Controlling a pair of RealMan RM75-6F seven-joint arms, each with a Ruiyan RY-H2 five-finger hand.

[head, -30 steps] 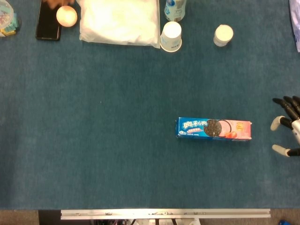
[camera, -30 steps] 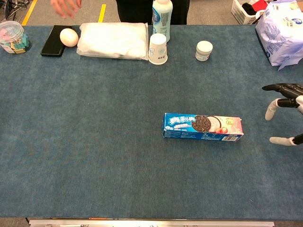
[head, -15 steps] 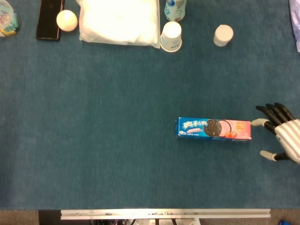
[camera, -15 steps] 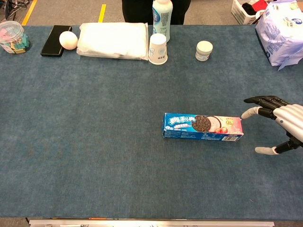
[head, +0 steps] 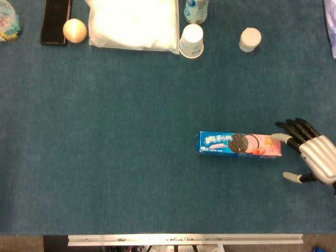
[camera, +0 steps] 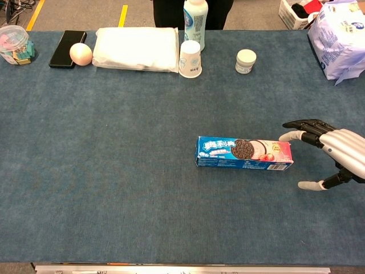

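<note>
Alone mid-table on the blue felt cloth (camera: 114, 188) lay the long blue-and-pink cardboard biscuit box (camera: 244, 152), flat, label up. The right hand (camera: 331, 153) hovered at its pink end, fingers (camera: 291, 136) spread, gripping nothing, seemingly squared for an end-on grasp.

A table (camera: 114, 188) covered in dark blue-teal felt is filling nearly all of both views, its cloth lying flat and evenly lit, with no hard shadows showing. A pale metal rail (head: 184, 239) is running along the near edge in the head view. Beyond the far edge, the chest view is showing a grey floor (camera: 256, 14) with 2 yellow tape lines (camera: 123, 14) crossing it at a slant, and a white basket (camera: 291, 12) is sitting there at the upper right.
</note>
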